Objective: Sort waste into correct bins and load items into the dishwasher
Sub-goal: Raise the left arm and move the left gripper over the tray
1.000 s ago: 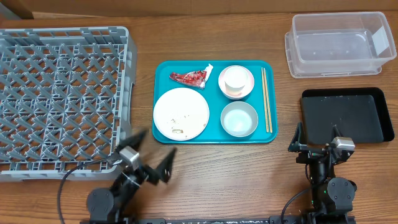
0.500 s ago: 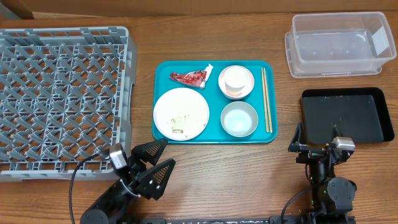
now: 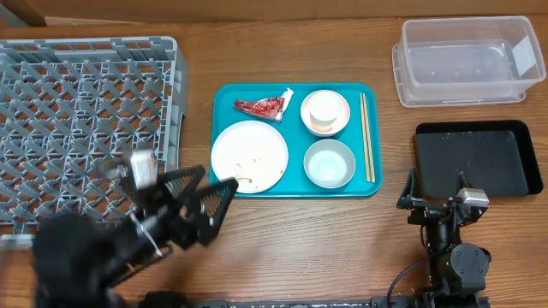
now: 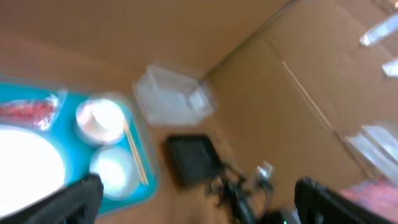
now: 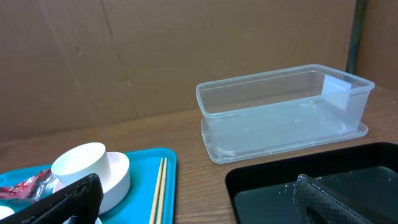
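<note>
On the teal tray (image 3: 224, 94) lie the red wrapper (image 3: 261, 106), the white plate (image 3: 249, 156) with pale crumbs, the small white cup (image 3: 324, 108) inside the pink bowl (image 3: 341, 120), the grey-blue bowl (image 3: 330, 163) and the chopsticks (image 3: 366, 137). My left gripper (image 3: 205, 192) is open, empty and blurred, raised near the plate's front left edge. Its view is blurred (image 4: 199, 199) and shows the tray, the cup (image 4: 99, 118) and the chopsticks (image 4: 135, 155). My right gripper (image 3: 437, 190) is open and empty at the black tray's (image 3: 478, 158) front left corner. Its view (image 5: 196, 205) shows the cup (image 5: 81, 163) and chopsticks (image 5: 158, 190).
The grey dish rack (image 3: 86, 128) fills the left side. The clear tub (image 3: 467, 60) stands at the back right, behind the black tray, and shows in the right wrist view (image 5: 283, 106). Cardboard walls rise behind the table.
My left arm has lifted from the table's front edge, beside the rack's front right corner. My right arm has not moved.
</note>
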